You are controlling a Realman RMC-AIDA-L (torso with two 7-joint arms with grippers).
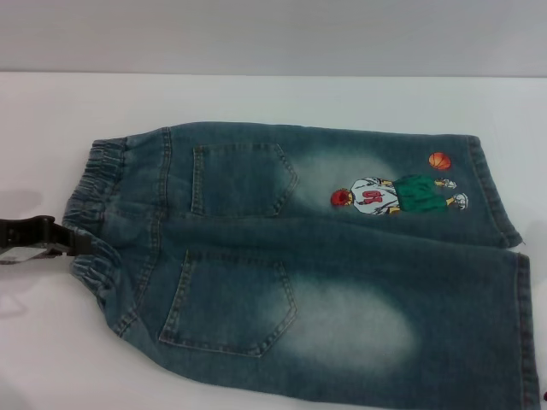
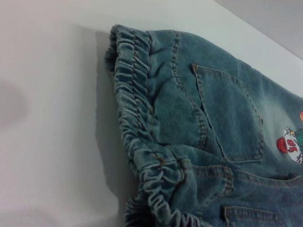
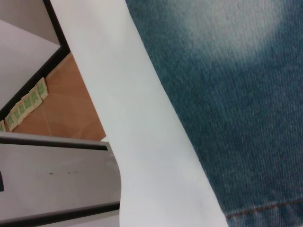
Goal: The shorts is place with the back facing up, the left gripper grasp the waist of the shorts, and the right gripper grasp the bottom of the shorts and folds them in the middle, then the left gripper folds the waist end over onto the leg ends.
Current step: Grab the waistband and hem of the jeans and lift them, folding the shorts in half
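Blue denim shorts (image 1: 325,256) lie spread flat on the white table (image 1: 256,98), back pockets up. A cartoon basketball-player patch (image 1: 389,195) is on the far leg. The elastic waist (image 1: 94,184) points left and the leg ends (image 1: 521,325) point right. My left gripper (image 1: 73,242), dark, reaches in from the left edge and meets the middle of the waist, where the band dents inward. The left wrist view shows the gathered waist (image 2: 132,109) close up, its edge raised a little above the table. The right wrist view shows the near leg's denim (image 3: 236,94) and its hem stitching (image 3: 265,210); my right gripper is out of view.
The table's near edge (image 3: 132,118) runs close beside the shorts' near leg. Beyond it are an orange floor (image 3: 61,104) and a grey cabinet (image 3: 57,175). Bare white table lies behind and to the left of the shorts.
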